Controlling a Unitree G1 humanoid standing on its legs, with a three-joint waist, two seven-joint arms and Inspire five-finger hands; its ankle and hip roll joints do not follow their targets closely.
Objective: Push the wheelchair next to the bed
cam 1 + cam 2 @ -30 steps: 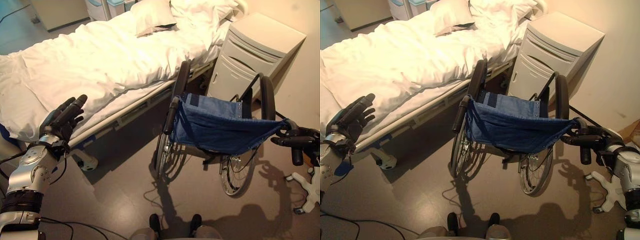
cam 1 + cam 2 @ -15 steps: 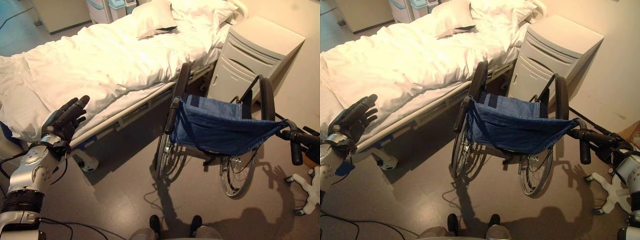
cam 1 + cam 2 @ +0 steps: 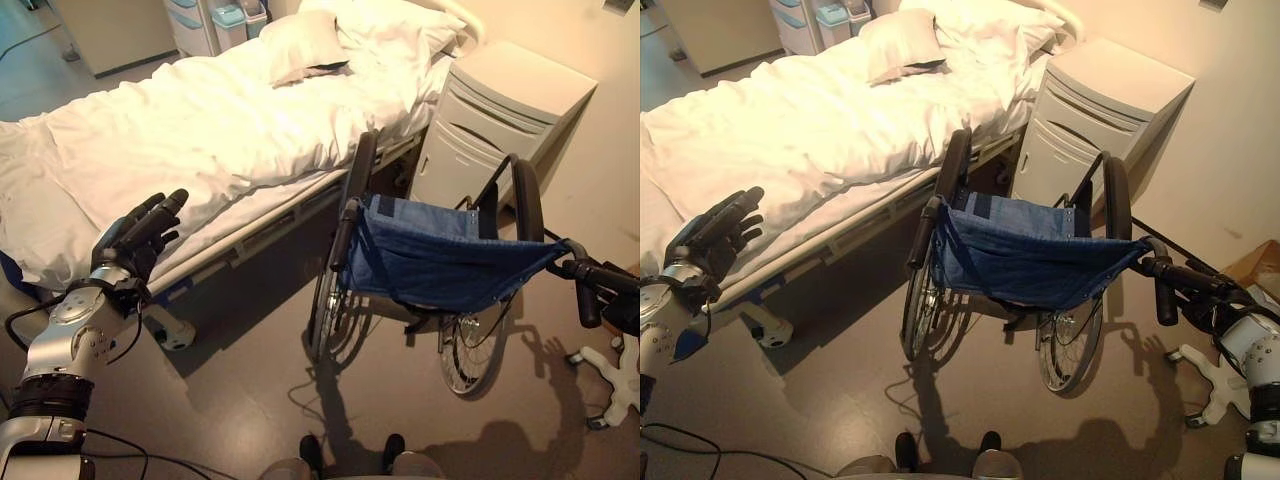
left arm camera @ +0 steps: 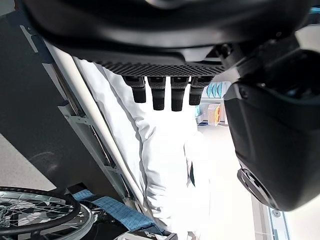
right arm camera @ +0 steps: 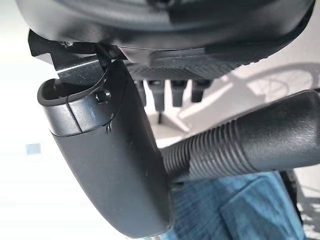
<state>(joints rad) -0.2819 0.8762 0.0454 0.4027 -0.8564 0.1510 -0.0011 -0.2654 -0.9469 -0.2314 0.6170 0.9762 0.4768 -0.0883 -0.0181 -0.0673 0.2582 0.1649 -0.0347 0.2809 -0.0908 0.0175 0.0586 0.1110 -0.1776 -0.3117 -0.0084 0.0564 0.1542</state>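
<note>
The wheelchair (image 3: 440, 265) with its blue cloth seat stands beside the white bed (image 3: 200, 130), its left wheel close to the bed frame and its front toward the bedside cabinet. My right hand (image 3: 1223, 314) is at the wheelchair's right push handle (image 3: 1178, 279). In the right wrist view the ribbed handle (image 5: 250, 140) lies between the thumb (image 5: 115, 160) and the palm, with the fingers straight. My left hand (image 3: 140, 235) hangs open in the air by the bed's side, fingers (image 4: 165, 92) straight, touching nothing.
A pale bedside cabinet (image 3: 500, 120) stands just ahead of the wheelchair against the wall. A white wheeled star base (image 3: 615, 375) sits on the floor at the right. A cardboard box (image 3: 1255, 265) lies by the wall. A drawer cart (image 3: 215, 20) stands beyond the bed.
The wheelchair has not moved. My right hand has moved sideways across the handle toward the view's right edge. The left hand has risen a little.
</note>
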